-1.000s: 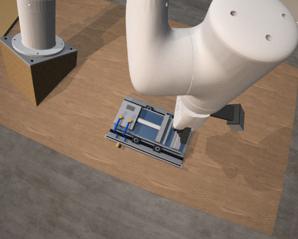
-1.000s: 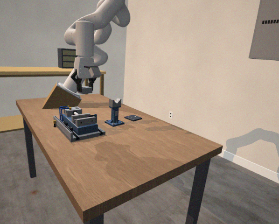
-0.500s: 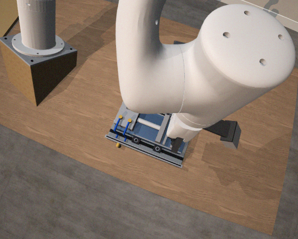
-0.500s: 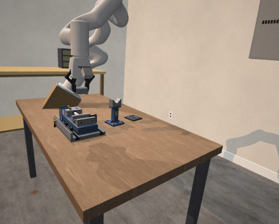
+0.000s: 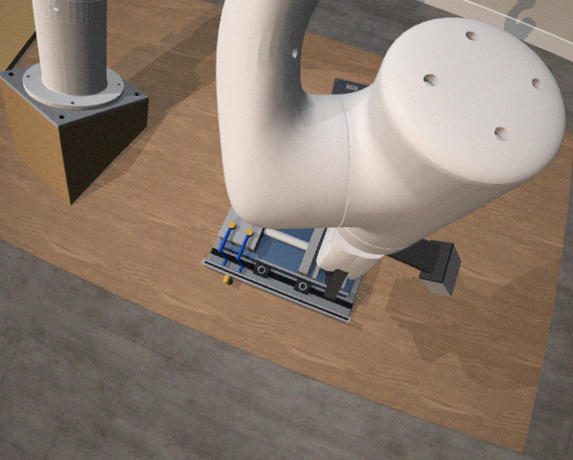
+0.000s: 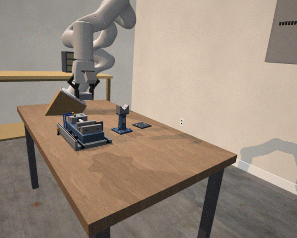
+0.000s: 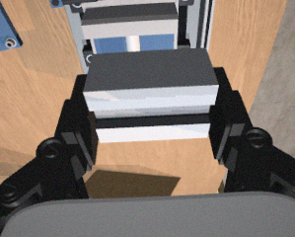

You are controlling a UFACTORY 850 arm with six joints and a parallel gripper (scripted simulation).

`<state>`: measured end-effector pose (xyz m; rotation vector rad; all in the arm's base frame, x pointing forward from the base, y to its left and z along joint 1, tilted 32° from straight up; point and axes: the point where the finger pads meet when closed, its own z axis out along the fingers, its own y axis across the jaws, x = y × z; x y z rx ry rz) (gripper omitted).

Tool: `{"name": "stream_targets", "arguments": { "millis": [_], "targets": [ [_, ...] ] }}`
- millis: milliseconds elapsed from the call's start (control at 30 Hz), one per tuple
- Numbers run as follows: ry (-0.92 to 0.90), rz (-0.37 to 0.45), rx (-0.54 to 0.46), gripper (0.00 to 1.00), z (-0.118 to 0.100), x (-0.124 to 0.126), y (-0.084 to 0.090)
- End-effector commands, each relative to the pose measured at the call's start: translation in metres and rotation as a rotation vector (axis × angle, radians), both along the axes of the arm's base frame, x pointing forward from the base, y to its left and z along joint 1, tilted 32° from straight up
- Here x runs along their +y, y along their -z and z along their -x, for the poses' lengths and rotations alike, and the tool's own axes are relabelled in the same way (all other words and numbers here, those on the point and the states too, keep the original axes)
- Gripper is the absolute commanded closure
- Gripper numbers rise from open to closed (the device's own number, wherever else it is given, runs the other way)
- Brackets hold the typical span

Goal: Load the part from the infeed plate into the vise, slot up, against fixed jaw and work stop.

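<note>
My gripper point(image 6: 83, 92) is shut on the part point(image 6: 85, 96), a grey block, and holds it in the air well above the vise point(image 6: 83, 130). In the wrist view the part point(image 7: 150, 95) spans the space between my black fingers, and a dark slot runs along its length on the face nearest the camera. From above, my arm hides the part, and only one finger point(image 5: 337, 283) shows over the vise point(image 5: 282, 267).
The V-block point(image 6: 122, 116) stands on its blue base to the right of the vise, but the arm hides it from above. The dark infeed plate point(image 6: 141, 125) lies beyond it. The arm's pedestal point(image 5: 71, 124) stands at the back left. A small yellow peg point(image 5: 226, 280) sits beside the vise.
</note>
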<state>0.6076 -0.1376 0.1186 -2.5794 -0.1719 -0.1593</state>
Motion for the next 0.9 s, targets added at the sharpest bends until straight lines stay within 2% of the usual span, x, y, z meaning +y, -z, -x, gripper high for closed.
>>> {"name": "stream_targets", "arguments": {
  "millis": [0,867],
  "targets": [
    [0.001,0.001,-0.002,1.00,-0.0007,-0.0008,-0.0008],
    [0.001,0.001,-0.001,1.00,-0.0010,0.0009,0.0018]
  ]
}}
